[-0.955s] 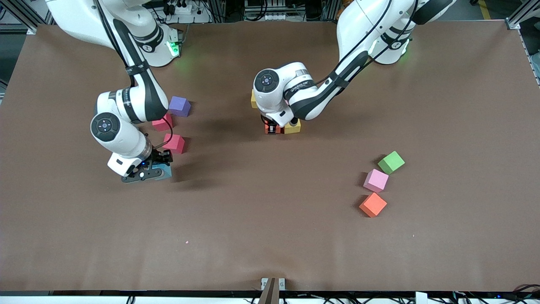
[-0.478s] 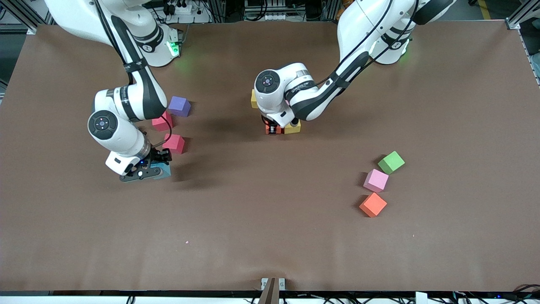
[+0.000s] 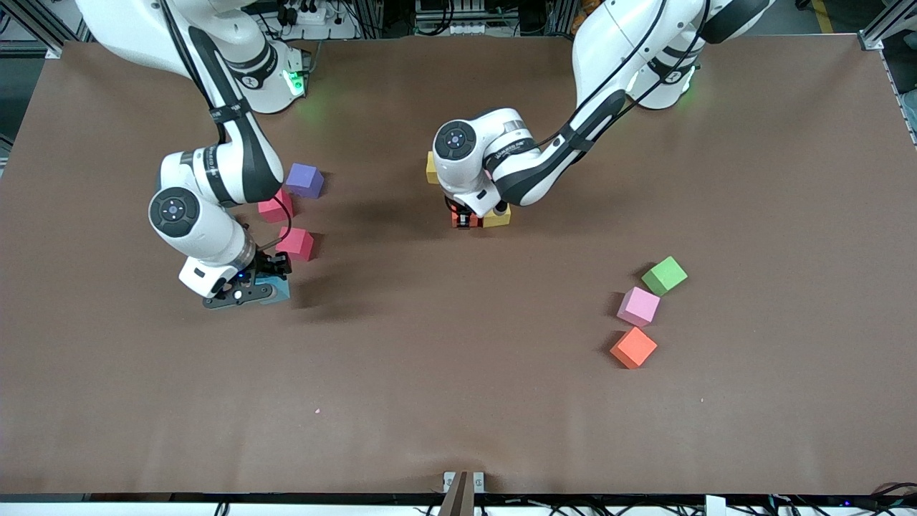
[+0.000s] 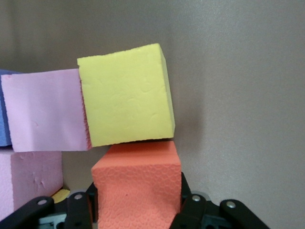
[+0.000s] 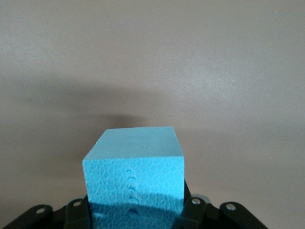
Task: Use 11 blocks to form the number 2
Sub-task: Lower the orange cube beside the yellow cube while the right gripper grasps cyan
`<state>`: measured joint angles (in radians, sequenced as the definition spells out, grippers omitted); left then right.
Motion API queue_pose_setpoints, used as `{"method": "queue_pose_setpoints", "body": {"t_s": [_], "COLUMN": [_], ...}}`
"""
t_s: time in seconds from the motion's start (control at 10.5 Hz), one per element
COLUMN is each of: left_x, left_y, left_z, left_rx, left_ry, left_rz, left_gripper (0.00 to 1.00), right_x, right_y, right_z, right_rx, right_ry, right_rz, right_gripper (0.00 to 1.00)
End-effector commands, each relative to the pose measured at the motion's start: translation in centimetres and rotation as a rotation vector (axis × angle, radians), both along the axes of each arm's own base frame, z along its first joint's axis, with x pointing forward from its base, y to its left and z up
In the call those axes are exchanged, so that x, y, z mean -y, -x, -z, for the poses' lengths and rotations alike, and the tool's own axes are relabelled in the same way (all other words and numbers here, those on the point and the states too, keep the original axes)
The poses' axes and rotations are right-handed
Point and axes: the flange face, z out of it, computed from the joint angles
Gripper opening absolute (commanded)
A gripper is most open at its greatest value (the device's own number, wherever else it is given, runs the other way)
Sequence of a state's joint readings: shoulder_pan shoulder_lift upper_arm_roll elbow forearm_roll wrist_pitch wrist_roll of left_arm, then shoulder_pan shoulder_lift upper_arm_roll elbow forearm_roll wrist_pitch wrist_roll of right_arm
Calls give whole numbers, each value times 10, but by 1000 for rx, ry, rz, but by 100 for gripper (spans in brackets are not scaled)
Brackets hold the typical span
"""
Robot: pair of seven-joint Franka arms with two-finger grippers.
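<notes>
My left gripper [image 3: 464, 217] is low over the table's middle and shut on an orange block [image 4: 136, 179]. That block touches a yellow block [image 4: 125, 101], which adjoins a pink block [image 4: 46, 110]. A blue edge [image 4: 4, 109] and another pink block [image 4: 28, 179] lie beside them. The arm hides most of this cluster in the front view, where two yellow blocks [image 3: 497, 216] [image 3: 431, 168] show. My right gripper [image 3: 247, 292] is shut on a blue block [image 5: 134, 176] well above the table, toward the right arm's end.
A purple block [image 3: 304, 179] and two reddish-pink blocks [image 3: 272, 209] [image 3: 296, 244] lie close to the right arm. Toward the left arm's end sit a green cube [image 3: 664, 275], a pink block [image 3: 637, 306] and an orange block [image 3: 633, 347].
The right gripper with the blue block has hardly moved. The left arm has barely moved.
</notes>
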<state>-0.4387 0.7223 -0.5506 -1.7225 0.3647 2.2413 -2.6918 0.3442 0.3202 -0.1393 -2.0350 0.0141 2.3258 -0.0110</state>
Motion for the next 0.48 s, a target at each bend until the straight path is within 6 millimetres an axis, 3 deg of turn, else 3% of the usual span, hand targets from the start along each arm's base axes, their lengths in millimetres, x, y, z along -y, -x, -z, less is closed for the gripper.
{"method": "queue_pose_setpoints", "body": {"t_s": [0.0, 0.38], "left_x": [-3, -5], "left_y": [-2, 0], "left_z": [-2, 5], "left_rx": [-9, -14], "left_ry": [15, 6], "left_rz": [-10, -6], "left_gripper": [60, 61], "right_x": [2, 1], "right_y": [5, 6], "right_z": [-6, -5], "right_rx": [-4, -6], "right_ry": [-4, -5], "right_rz": [-8, -3], "right_gripper": [59, 59]}}
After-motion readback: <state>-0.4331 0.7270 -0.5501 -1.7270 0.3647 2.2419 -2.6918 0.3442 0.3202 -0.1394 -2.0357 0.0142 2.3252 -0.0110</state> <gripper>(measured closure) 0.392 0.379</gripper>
